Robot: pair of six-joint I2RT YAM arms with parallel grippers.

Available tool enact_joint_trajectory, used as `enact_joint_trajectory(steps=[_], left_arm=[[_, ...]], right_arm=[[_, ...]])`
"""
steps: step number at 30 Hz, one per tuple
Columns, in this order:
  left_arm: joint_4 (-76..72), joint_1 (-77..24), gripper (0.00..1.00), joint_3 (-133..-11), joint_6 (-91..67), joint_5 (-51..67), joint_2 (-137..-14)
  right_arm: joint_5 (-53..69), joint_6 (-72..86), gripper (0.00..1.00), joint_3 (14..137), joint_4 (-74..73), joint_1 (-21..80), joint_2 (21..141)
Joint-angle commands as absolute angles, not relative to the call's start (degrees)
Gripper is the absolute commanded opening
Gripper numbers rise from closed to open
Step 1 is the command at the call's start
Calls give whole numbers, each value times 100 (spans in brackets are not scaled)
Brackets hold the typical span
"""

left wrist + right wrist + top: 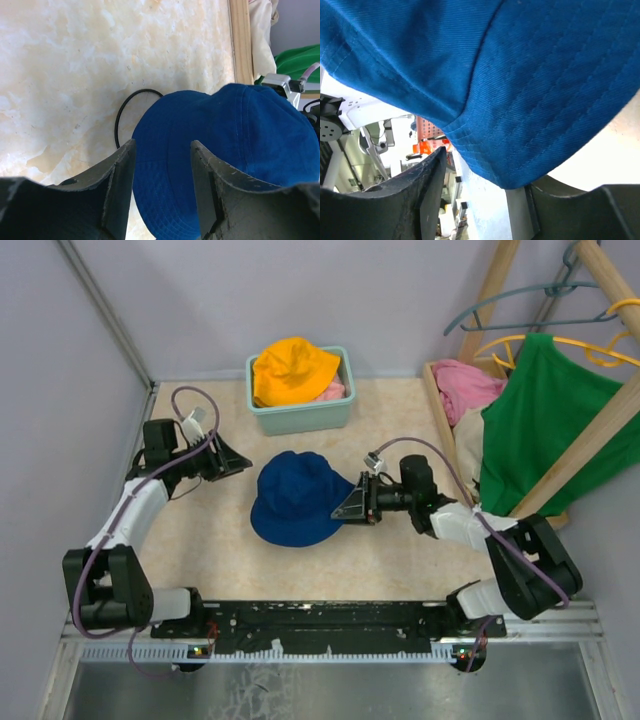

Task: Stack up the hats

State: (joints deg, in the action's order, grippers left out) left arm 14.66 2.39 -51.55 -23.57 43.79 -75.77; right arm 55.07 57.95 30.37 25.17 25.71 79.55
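The navy blue hat (298,498) lies crown up in the middle of the table. My right gripper (352,504) is at its right brim, jaws open; in the right wrist view the brim (530,100) droops over the right finger, and nothing is pinched in the gripper (480,170). My left gripper (236,462) is open just left of the hat, with the hat (235,145) beyond its parted fingers (122,170). The yellow-orange hat (292,370) sits on top in the teal bin (300,418), with pink fabric (334,390) under it.
At the right a wooden rack (590,440) holds a green shirt (545,425) and hangers (530,300). Pink cloth (465,385) and beige fabric (468,445) lie at its foot. A thin black loop (119,117) lies beside the blue hat. Walls close in left and behind.
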Motion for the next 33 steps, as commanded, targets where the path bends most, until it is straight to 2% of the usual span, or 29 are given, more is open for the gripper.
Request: enact_joint_trajectory(steps=[1,8,14,21,25,28,33], left_arm=[[1741,266,53,-4879,-2423,4441,-7036],[2113,295,54,-4167,-3146,3934,-5882],[2965,299,52,-4166,-3384,3859,-5243],[3733,299,48,-3868,-4003,4264,-4518],[4083,305,49,-3617,-4466,4212,-3879],[3972,306,54,-3358,-4868,4172,-3374],[3665,300,54,-3194,-4973,4194,-3381]], right_arm=[[5494,5059,50,3331,1932,2556,7559],[5560,5578,54,2765,2784,2553,7056],[5584,5542,57,2374,2695,2550,6653],[5275,6476,57,1509,4243,2663,6498],[4582,6766,57,1105,4842,3040,6288],[3711,6983,56,822,5418,3346,6085],[2557,6957,55,684,5665,4042,6030]])
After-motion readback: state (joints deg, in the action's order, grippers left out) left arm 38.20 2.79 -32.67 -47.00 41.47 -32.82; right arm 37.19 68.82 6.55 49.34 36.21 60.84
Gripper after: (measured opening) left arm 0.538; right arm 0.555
